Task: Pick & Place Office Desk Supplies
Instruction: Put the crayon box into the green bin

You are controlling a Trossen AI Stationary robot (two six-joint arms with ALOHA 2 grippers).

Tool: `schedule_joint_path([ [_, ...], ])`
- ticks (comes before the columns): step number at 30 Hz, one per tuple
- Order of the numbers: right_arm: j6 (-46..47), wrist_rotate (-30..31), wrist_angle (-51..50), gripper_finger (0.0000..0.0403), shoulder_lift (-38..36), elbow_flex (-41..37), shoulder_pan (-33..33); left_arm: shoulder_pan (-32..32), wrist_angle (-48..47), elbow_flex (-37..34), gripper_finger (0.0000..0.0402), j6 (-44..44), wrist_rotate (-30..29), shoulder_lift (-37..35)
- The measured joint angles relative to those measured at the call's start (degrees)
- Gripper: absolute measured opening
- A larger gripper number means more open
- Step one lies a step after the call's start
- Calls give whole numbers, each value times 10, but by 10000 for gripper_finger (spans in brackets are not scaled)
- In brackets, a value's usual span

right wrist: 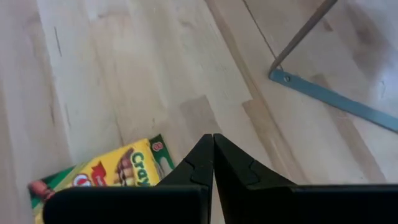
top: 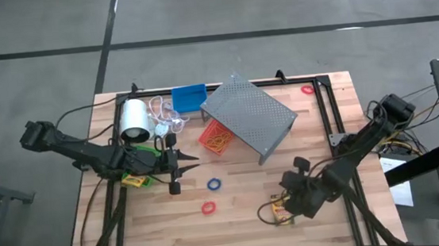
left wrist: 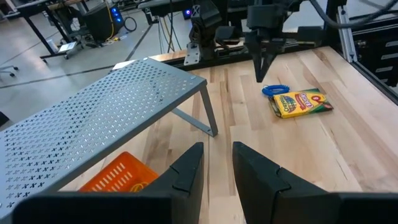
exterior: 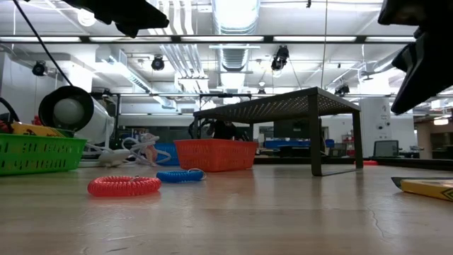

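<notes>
Sorted: one yellow-and-green cardboard crayon box (exterior: 28, 129) already in green plastic mesh bin (exterior: 35, 156), far left.
Loose: second flat crayon box (top: 281, 211); red coiled band (top: 209, 208); blue coiled band (top: 214, 184).
Left gripper (top: 183, 164): fingers slightly apart, empty.
Right gripper (right wrist: 212, 163): fingers together, hovering by loose box.

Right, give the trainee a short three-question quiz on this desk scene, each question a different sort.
1. True or false: the right gripper is shut, above the table beside a crayon box.
2. What stands under the grey rack? A) blue bin B) red-orange bin C) white roll
3. Fill in: in the low view the red ring band lies ____ the blue ring band.

Key: 1 true; 2 B; 3 nearer than.
</notes>
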Motion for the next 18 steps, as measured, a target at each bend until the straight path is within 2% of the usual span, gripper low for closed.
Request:
schedule_joint_path([
  [5, 19, -16, 1, 9, 14, 0, 0, 0, 0, 0, 87, 0, 0, 0],
  [10, 75, -27, -1, 20, 18, 0, 0, 0, -1, 0, 87, 0, 0, 0],
  [15, 97, -33, 9, 73, 20, 0, -1, 0, -2, 0, 87, 0, 0, 0],
  [18, 31, -38, 29, 111, 20, 0, -1, 0, -2, 0, 87, 0, 0, 0],
])
